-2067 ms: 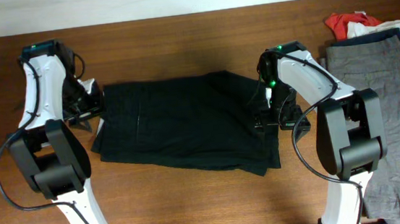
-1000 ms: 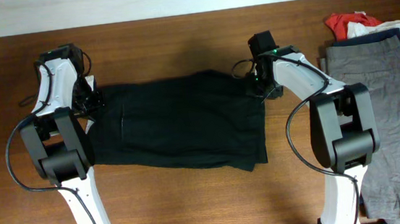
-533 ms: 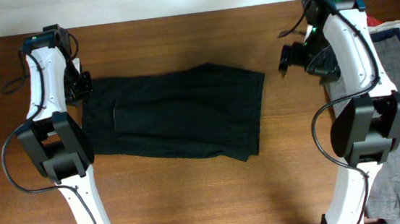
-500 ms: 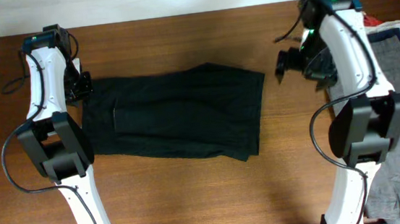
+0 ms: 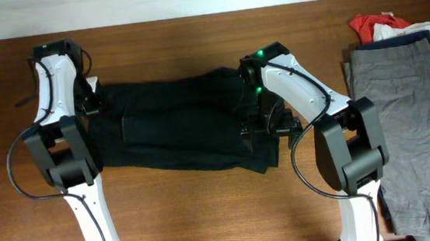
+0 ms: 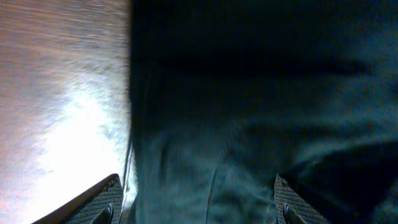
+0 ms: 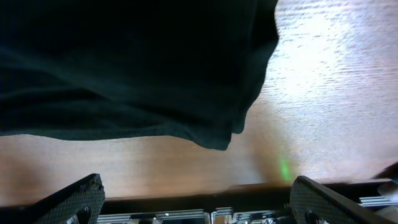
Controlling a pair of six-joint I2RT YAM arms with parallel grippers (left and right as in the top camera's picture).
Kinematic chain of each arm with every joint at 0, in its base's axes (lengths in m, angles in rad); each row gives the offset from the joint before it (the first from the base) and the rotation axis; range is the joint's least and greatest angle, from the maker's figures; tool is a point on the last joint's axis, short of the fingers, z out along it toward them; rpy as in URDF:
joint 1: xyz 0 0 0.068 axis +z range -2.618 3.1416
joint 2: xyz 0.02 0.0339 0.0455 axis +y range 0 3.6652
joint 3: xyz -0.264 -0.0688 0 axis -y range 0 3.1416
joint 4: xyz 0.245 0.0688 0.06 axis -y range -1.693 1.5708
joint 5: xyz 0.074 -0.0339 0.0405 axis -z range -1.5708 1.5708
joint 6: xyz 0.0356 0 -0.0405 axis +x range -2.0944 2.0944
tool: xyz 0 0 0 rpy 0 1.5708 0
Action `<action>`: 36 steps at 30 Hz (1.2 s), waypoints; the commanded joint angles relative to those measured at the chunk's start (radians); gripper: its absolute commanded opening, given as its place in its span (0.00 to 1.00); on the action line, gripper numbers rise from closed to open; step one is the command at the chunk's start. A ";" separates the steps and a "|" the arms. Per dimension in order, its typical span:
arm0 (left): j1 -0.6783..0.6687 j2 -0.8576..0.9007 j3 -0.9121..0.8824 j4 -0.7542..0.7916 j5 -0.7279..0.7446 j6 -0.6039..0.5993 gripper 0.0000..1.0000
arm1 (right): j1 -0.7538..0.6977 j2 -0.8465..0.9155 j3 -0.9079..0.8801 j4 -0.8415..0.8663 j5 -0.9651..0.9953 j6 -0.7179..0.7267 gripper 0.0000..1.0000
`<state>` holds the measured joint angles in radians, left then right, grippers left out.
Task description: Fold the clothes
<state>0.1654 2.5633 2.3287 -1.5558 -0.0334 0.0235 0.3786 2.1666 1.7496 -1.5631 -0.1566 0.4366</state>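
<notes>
Currently the plain black fabric shorts (image 5: 184, 123) lie flat on the brown wooden table (image 5: 208, 215), between my arms. I judge them soft, light and limp: they will sag unless pinched at an edge corner. My left gripper (image 6: 196, 194) hovers wide open and empty over the left edge. My right gripper (image 7: 196, 186) is spread wider and empty, over the right hem.

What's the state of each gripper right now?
Left gripper: open, over the black shorts, holding nothing.
Right gripper: open, at the shorts' edge, holding nothing.
</notes>
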 commanded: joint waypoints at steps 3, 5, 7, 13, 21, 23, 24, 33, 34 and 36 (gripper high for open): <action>0.011 0.062 0.009 -0.001 0.010 0.027 0.37 | 0.003 -0.017 -0.126 0.130 -0.103 0.010 0.99; 0.019 0.062 0.010 -0.006 -0.045 0.026 0.00 | 0.003 -0.017 -0.209 0.193 -0.125 0.010 0.87; 0.021 0.062 0.010 -0.021 -0.111 -0.042 0.00 | 0.003 -0.018 -0.222 0.204 -0.124 0.010 0.52; 0.021 0.061 0.037 -0.078 -0.260 -0.143 0.00 | 0.007 -0.040 -0.189 0.170 -0.325 -0.066 0.04; 0.028 0.060 0.158 -0.133 -0.356 -0.247 0.09 | 0.140 -0.033 -0.196 0.254 -0.156 -0.053 0.24; 0.028 0.056 0.158 -0.133 -0.356 -0.247 0.13 | 0.076 -0.034 -0.191 0.177 -0.080 -0.054 0.59; 0.028 0.046 0.158 -0.133 -0.357 -0.247 0.14 | 0.025 -0.034 -0.166 0.134 -0.059 -0.054 0.60; 0.003 -0.123 0.157 -0.133 0.146 -0.184 0.00 | -0.119 -0.032 0.125 0.288 -0.199 -0.194 0.48; -0.031 -0.123 0.144 -0.133 0.173 -0.166 0.01 | -0.103 -0.027 0.099 0.389 -0.199 -0.193 0.20; -0.101 -0.123 0.109 -0.115 0.169 -0.165 0.01 | -0.091 0.013 0.089 0.456 -0.199 -0.130 0.04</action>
<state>0.1452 2.4573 2.4660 -1.6840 0.0437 -0.1722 0.2714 2.1475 1.8538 -1.1374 -0.3363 0.2657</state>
